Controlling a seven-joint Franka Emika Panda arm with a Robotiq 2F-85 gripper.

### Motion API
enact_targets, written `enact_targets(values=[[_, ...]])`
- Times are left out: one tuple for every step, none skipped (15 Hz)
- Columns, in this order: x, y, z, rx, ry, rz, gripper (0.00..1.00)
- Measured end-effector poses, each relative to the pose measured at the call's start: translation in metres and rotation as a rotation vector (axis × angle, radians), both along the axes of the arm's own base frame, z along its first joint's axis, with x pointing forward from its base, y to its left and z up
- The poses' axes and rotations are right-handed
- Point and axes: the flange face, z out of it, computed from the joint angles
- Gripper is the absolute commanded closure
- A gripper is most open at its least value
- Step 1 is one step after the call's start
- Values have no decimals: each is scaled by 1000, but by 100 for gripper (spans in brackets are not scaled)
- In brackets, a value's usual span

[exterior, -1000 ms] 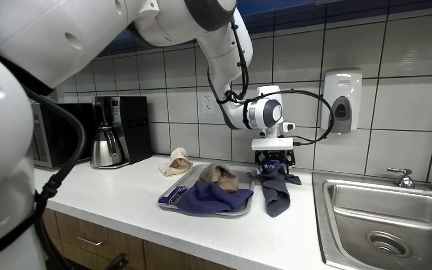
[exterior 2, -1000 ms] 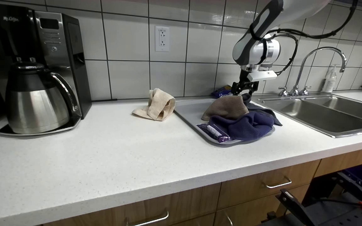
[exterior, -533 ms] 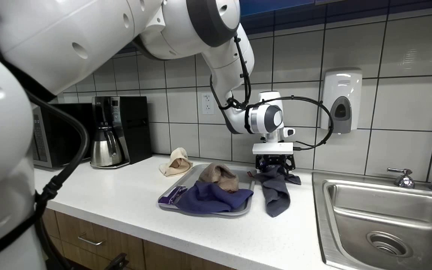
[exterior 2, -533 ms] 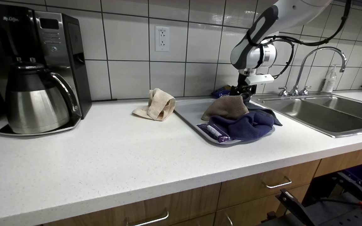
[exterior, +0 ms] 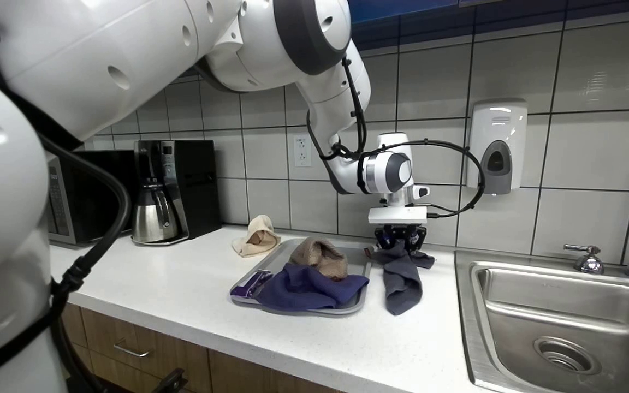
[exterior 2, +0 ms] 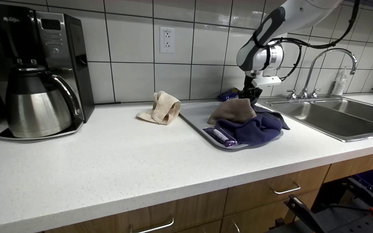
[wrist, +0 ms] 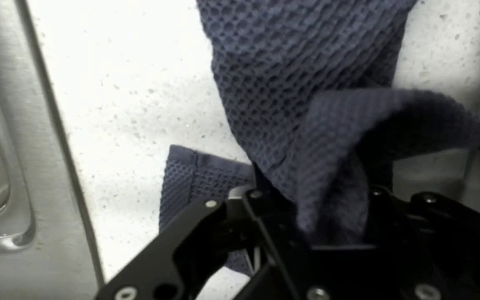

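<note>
Desk (exterior: 183,278), left to right: coffee maker (exterior: 193,185); beige cloth (exterior: 249,243); tray (exterior: 278,260) bearing purple cloth (exterior: 312,290) and brown cloth (exterior: 320,257); my pincer (exterior: 400,249), grasping grey cloth (exterior: 402,281), which I see bunched up between tray and steel sink (exterior: 470,305)

Arm (exterior: 262,57) bent, wrist (exterior: 384,172) low, jaws downward

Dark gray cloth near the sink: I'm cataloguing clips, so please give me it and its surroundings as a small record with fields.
Main item: dark gray cloth
Place: counter, between gray tray and steel sink
End effector: at the cloth, folds between its jaws; firmness of grip unclear
On tray: brown cloth, indigo cloth, purple packet
Beside tray: beige cloth
By tiled wall: blue packet
Farther off: coffee maker
</note>
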Motion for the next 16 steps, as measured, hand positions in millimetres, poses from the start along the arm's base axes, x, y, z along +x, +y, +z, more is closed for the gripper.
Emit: enact_targets(values=[[0, 0, 1, 0, 1, 0, 97], [1, 0, 1, 0, 1, 0, 100], [1, -1, 2, 0, 2, 0, 100], [0, -2, 1, 0, 3, -1, 100], [0, -3, 1, 0, 4, -2, 98], [0, -4, 2, -1, 4, -4, 98], [-1, -7, 2, -1, 4, -5, 98], [-1, -10, 3, -2, 3, -6, 98], [-2, -12, 5, -3, 1, -7, 98], [-2, -16, 7, -5, -2, -7, 98], [-3, -19, 11, -6, -6, -8, 98], [-3, -22, 15, -8, -10, -8, 98], [-3, -25, 19, -10, -14, -4, 98], [-3, -27, 24, -13, -19, 2, 98], [-3, -28, 30, -16, -24, 11, 98], [-3, -28, 36, -19, -29, 19, 98]])
